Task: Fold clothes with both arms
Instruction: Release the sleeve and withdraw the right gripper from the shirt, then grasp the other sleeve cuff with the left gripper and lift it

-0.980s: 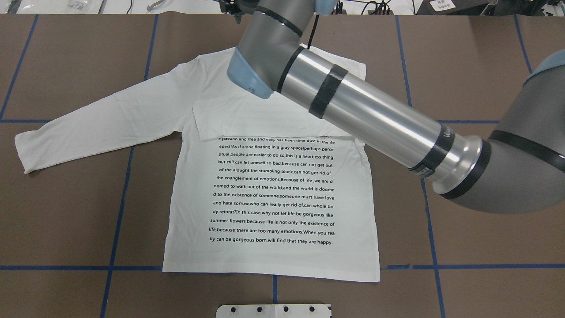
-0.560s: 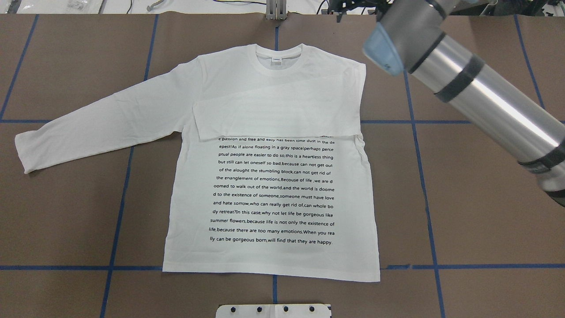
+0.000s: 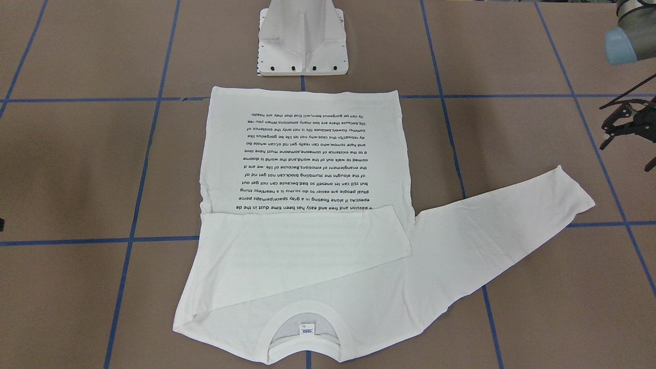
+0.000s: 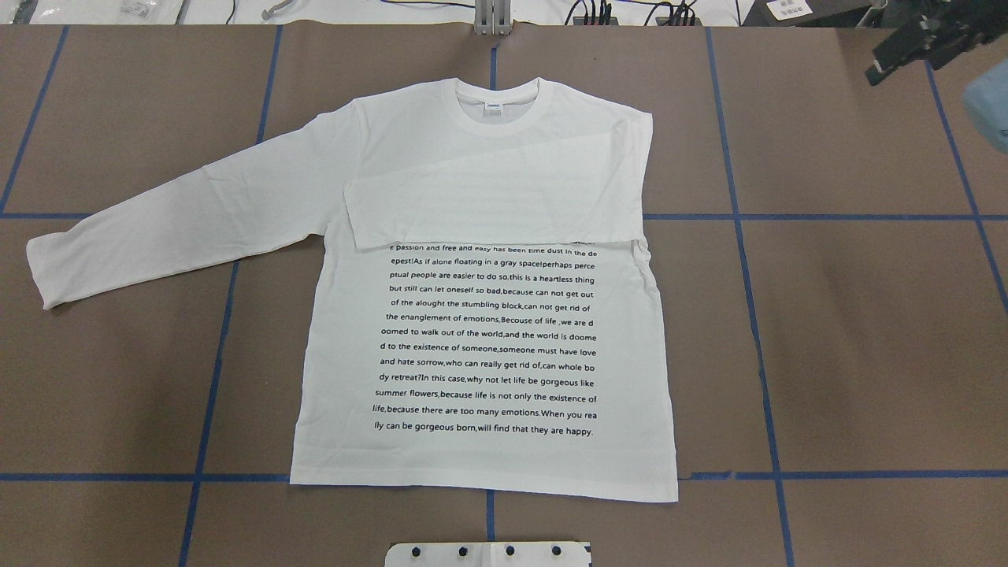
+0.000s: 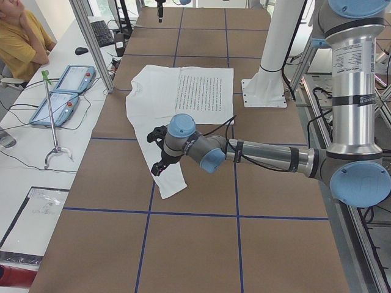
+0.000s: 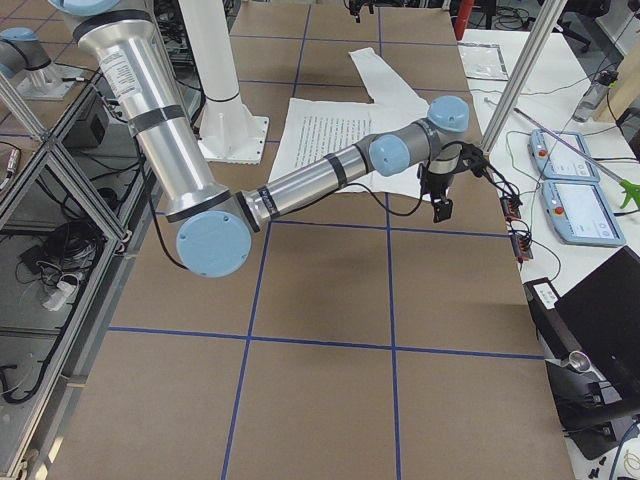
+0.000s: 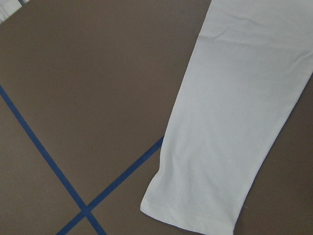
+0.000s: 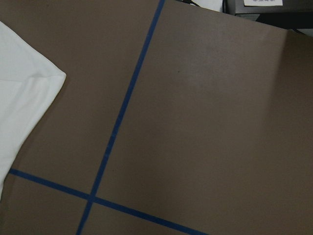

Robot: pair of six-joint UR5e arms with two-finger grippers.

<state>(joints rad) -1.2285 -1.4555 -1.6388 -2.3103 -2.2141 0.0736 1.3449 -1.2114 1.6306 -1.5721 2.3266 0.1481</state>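
Note:
The white long-sleeved shirt (image 4: 488, 339) lies flat on the brown table, printed text facing up and collar (image 4: 498, 98) at the far side. One sleeve (image 4: 488, 209) is folded across the chest. The other sleeve (image 4: 173, 220) stretches out to the overhead view's left. My right gripper (image 4: 906, 51) hovers over bare table at the far right corner, well clear of the shirt, and looks open and empty. My left gripper (image 3: 628, 154) hangs just beyond the outstretched sleeve's cuff (image 3: 574, 197), its fingers spread and empty. The left wrist view looks down on that cuff (image 7: 195, 210).
The white pedestal base (image 3: 302, 46) stands at the near edge, just behind the shirt's hem. Blue tape lines (image 4: 760, 331) grid the table. Two control tablets (image 5: 61, 91), a grabber tool and a seated person (image 5: 18, 36) are along the far side bench.
My right arm has swung from over the shirt's collar out to the far right corner, uncovering the collar and folded sleeve. The shirt itself has not moved.

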